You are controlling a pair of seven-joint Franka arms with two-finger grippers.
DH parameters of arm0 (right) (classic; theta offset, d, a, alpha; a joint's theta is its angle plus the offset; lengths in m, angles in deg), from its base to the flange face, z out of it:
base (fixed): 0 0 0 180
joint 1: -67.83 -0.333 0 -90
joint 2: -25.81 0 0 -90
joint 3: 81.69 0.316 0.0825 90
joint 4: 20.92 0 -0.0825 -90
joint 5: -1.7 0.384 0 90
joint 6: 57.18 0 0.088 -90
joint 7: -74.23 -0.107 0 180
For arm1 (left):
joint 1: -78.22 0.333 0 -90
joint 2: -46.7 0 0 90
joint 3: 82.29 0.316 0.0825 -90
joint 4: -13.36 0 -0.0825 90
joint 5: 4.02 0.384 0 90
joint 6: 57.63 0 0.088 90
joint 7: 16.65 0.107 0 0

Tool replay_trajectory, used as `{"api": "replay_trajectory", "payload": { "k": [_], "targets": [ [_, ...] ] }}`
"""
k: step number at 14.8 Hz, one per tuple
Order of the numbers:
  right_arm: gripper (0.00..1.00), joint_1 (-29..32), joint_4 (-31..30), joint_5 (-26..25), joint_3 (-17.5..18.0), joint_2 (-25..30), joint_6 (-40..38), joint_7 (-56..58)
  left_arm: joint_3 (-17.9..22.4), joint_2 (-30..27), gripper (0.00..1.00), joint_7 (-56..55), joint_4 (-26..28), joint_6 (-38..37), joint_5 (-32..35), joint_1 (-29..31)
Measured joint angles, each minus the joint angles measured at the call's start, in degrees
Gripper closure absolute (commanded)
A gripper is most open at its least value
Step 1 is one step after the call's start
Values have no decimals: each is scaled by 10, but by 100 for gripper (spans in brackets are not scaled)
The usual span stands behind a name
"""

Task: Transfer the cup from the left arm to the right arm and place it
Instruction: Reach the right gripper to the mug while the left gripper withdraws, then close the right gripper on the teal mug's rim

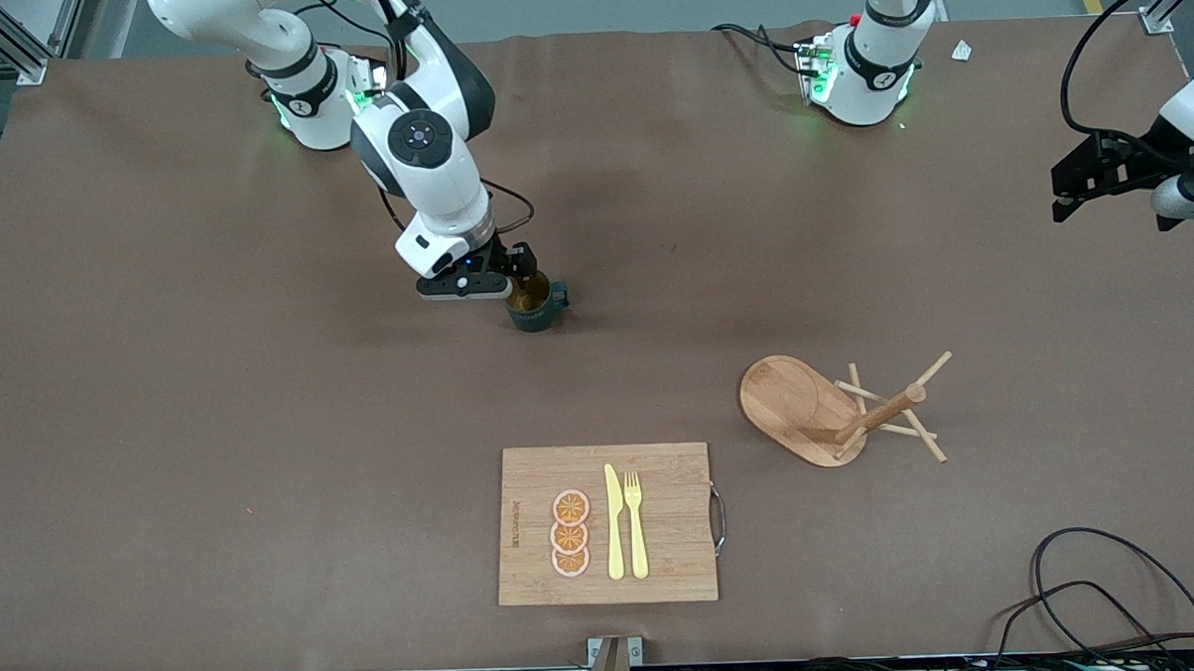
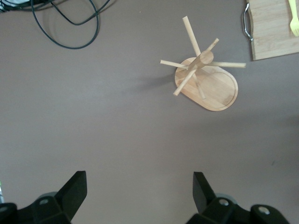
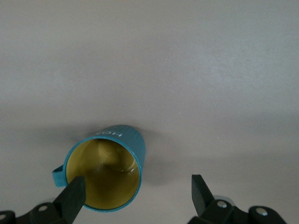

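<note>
The cup (image 1: 534, 306), a dark teal smooth mug with a loop handle and yellowish inside, stands upright on the brown table, in the middle toward the right arm's end. My right gripper (image 1: 517, 271) is open just over it. In the right wrist view (image 3: 138, 186) one finger (image 3: 73, 198) hangs over the cup's (image 3: 105, 177) rim and the other is well clear beside it; nothing is clamped. My left gripper (image 1: 1074, 195) is open and empty, up in the air at the left arm's end of the table, and its wrist view (image 2: 140, 184) shows bare table between the fingers.
A wooden peg rack (image 1: 838, 411) on an oval base stands nearer the front camera than the cup, toward the left arm's end. A bamboo cutting board (image 1: 664, 562) holds orange slices, a yellow knife and fork. Black cables (image 1: 1102, 586) lie at the near corner.
</note>
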Motion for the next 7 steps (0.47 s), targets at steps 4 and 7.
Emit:
{"api": "replay_trajectory", "payload": {
  "k": [4, 7],
  "targets": [
    [0, 2, -17, 0, -6, -4, 35, 0, 2, 3, 0, -21, 2, 0, 0, 0],
    [0, 1, -28, 0, -6, -23, 64, 0, 4, 13, 0, -21, 3, 4, -1, 1]
  ]
}}
